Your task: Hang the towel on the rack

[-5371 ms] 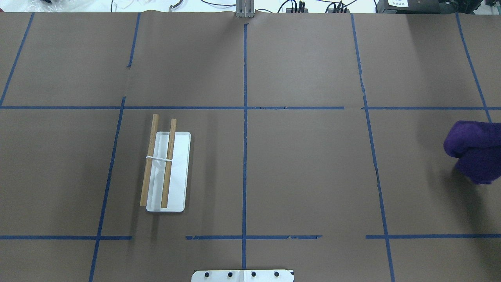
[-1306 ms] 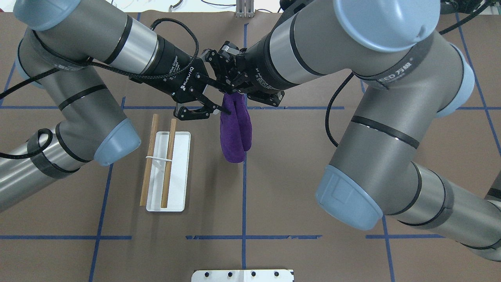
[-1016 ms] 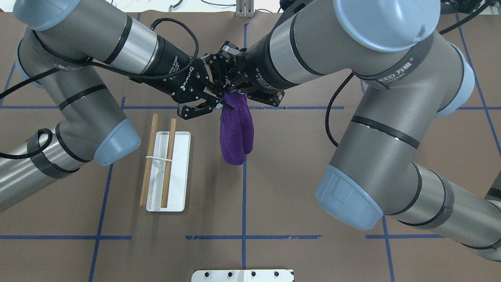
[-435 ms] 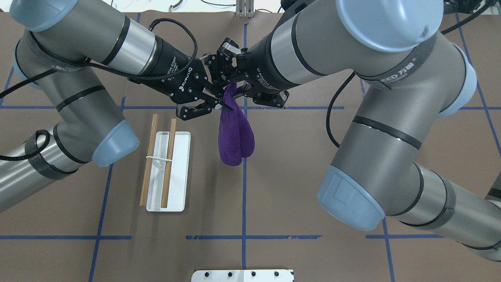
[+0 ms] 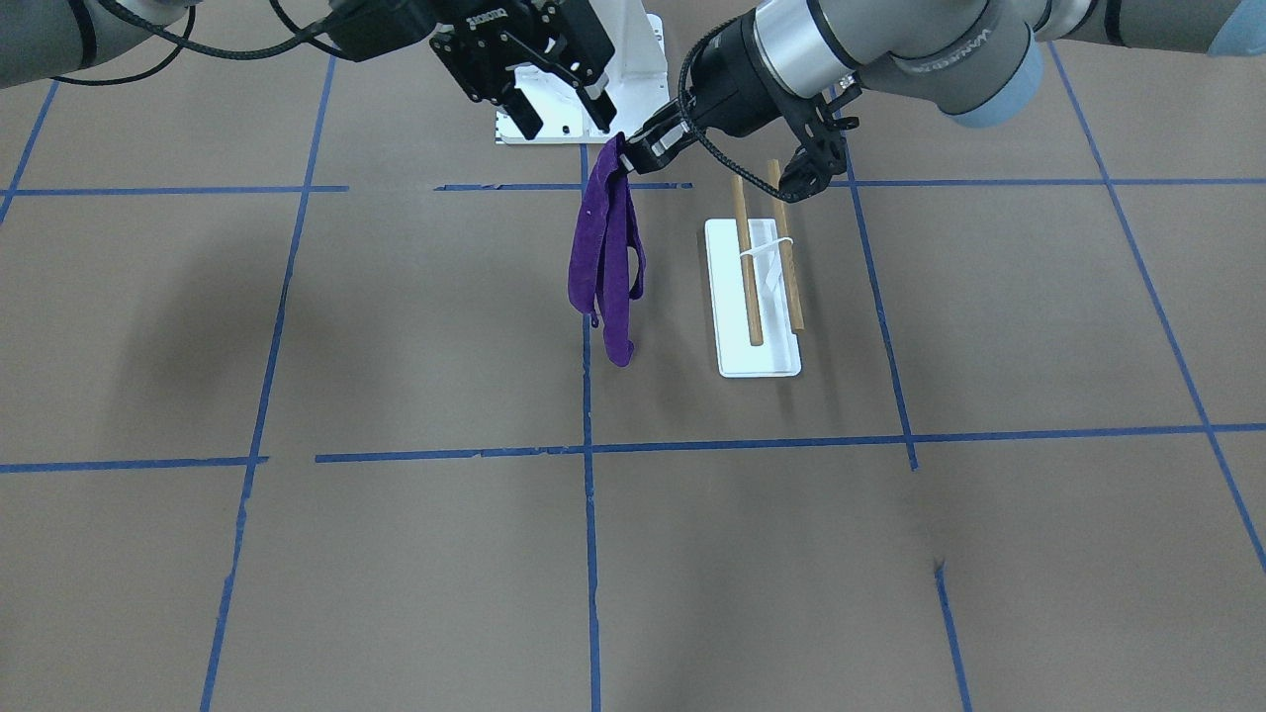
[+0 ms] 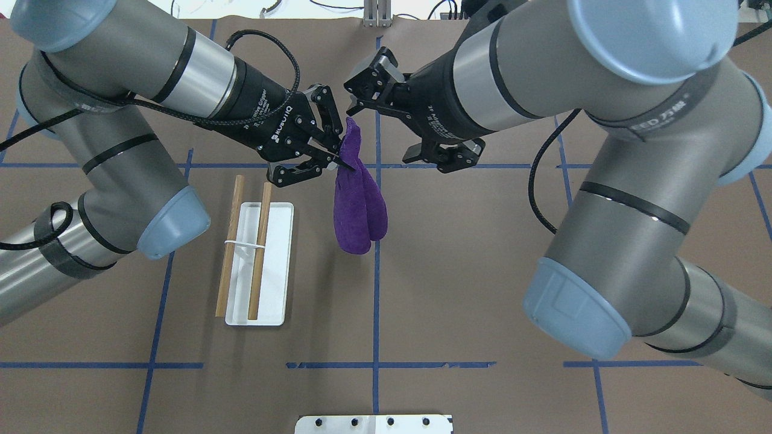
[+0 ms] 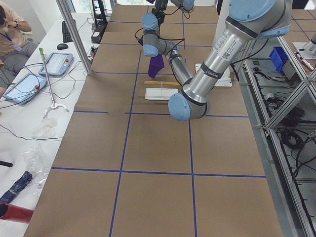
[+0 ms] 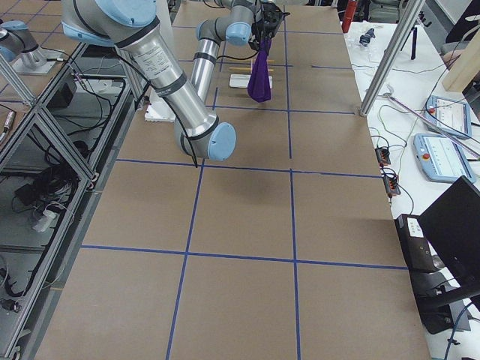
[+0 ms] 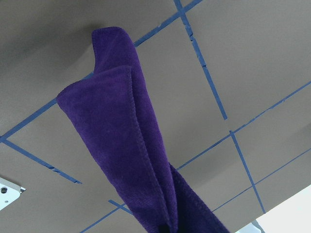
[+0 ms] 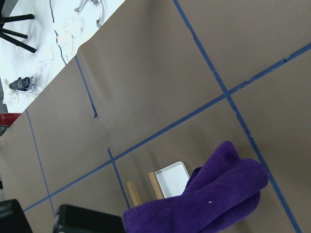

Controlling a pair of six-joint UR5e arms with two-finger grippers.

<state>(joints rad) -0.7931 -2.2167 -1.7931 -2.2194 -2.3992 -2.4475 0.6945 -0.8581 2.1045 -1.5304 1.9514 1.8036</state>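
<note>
The brown paper tabletop point(image 6: 482, 301), ruled with blue tape, has both arms reaching in over its middle: the right arm point(image 6: 603, 90) from the right edge and the left arm point(image 6: 120, 66) from the left edge. The rack point(image 6: 276, 265), a white base with two wooden dowels point(image 6: 263, 217) above it, sits in the left half, about midway between the robot's edge and the far edge. The towel point(image 6: 360, 205) hangs doubled in the air over the centre line, near the rack on its right-edge side and apart from it. The left gripper point(image 6: 336, 159) is clamped on the towel's upper end. The right gripper point(image 6: 379, 132) stands with jaws spread, free of the cloth and with nothing in it. The hold looks like a small pinch on a folded strip, so a layer could slip out on the way over. The low tail could also drag on the dowels and shove the light rack, and a doubled, uneven drape could slide off a dowel once let go. A moment ago both grippers met at the towel's top; the right one has since let go and drawn back toward the right edge. Several seconds back the towel hung in the air at the right edge with no arm in view. The rack has not shifted.
</note>
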